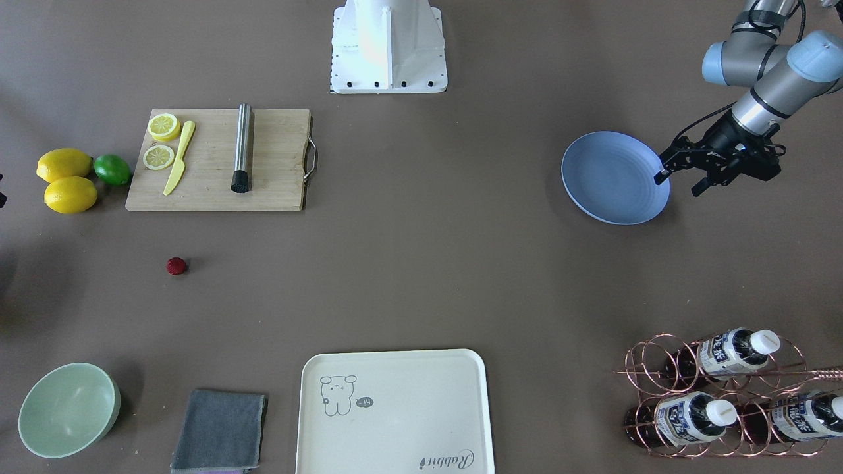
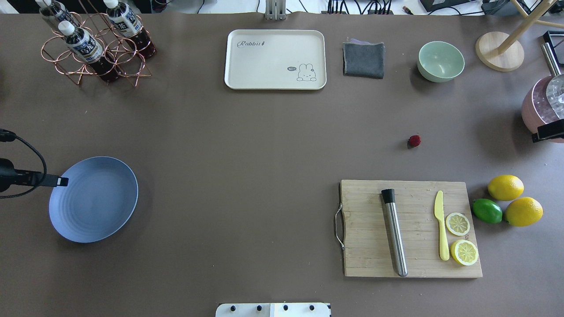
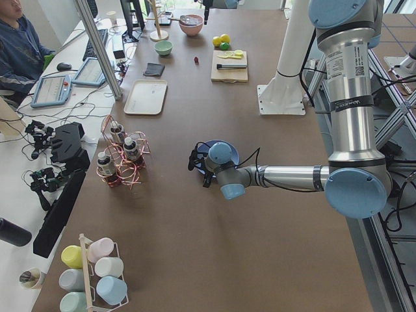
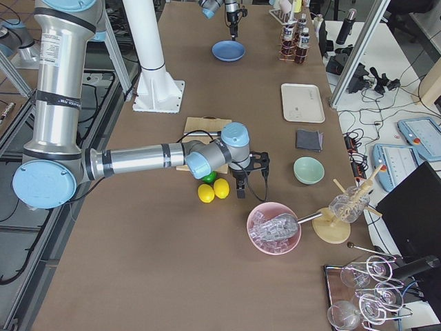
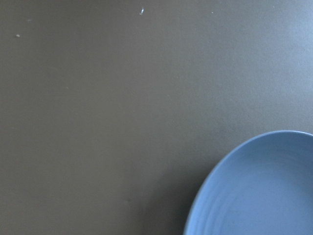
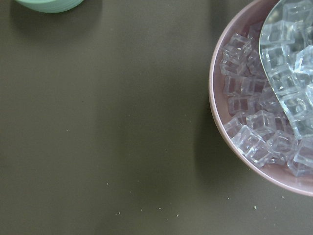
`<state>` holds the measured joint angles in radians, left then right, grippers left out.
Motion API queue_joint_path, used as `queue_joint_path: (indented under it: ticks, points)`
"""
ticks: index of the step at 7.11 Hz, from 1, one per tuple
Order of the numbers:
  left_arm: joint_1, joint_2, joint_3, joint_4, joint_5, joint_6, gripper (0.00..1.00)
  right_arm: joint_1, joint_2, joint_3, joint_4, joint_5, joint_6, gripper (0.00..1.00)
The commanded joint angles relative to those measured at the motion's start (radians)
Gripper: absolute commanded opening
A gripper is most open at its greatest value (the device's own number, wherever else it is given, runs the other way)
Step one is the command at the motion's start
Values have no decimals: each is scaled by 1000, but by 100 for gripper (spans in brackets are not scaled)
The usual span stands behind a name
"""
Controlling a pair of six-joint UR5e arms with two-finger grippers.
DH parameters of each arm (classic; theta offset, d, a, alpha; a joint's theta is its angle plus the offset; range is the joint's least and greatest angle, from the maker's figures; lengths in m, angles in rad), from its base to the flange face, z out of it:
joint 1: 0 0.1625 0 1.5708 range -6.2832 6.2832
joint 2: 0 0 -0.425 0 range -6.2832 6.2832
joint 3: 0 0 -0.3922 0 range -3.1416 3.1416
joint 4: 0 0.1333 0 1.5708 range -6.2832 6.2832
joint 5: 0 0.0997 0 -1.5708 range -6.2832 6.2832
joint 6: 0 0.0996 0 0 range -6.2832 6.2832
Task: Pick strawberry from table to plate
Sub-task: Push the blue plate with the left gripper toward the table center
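The strawberry [image 1: 176, 265] [image 2: 414, 141] is a tiny deep-red berry lying alone on the grey-brown table [image 2: 264, 154], between the cutting board and the green bowl. The light-blue plate [image 1: 612, 178] [image 2: 94, 200] [image 5: 264, 191] rests empty at the far other side. My left gripper [image 1: 678, 183] hovers at the plate's outer rim, open, holding nothing. Only a black edge of my right gripper [image 2: 547, 131] [image 4: 240, 187] shows, beside the pink bowl and well clear of the strawberry; it is open.
A wooden cutting board [image 2: 370, 237] carries a steel muddler, a yellow knife and lemon slices, with two lemons and a lime [image 2: 487, 210] beside it. A pink bowl of ice cubes [image 6: 219, 127], green bowl [image 2: 440, 60], grey cloth [image 2: 363, 59], cream tray [image 2: 275, 59] and bottle rack [image 2: 94, 48] line the far edge.
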<state>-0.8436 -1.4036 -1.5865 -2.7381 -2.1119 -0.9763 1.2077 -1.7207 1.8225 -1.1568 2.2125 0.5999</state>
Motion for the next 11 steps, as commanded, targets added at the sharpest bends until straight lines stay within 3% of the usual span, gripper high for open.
queue_joint_path:
  ticks: [1, 3, 6, 7, 9, 11]
  points:
    - [28, -2, 9, -9, 21, -6, 92, -5, 4, 0, 2, -1, 1, 100]
    - [28, -5, 75, -95, 21, -7, 84, -5, 4, 0, 3, -1, 1, 100]
    - [29, -26, 72, -106, 9, -22, 6, -5, 4, 0, 2, -1, 0, 100]
    - [29, -41, 71, -106, 7, -28, 0, -5, 4, 0, 3, -1, 0, 100]
    - [29, -76, 21, -101, 4, -150, 0, -5, 9, 0, 2, -2, 1, 100]
    - [37, -197, 0, -80, -23, -328, 0, -5, 9, 0, 3, -1, 1, 100]
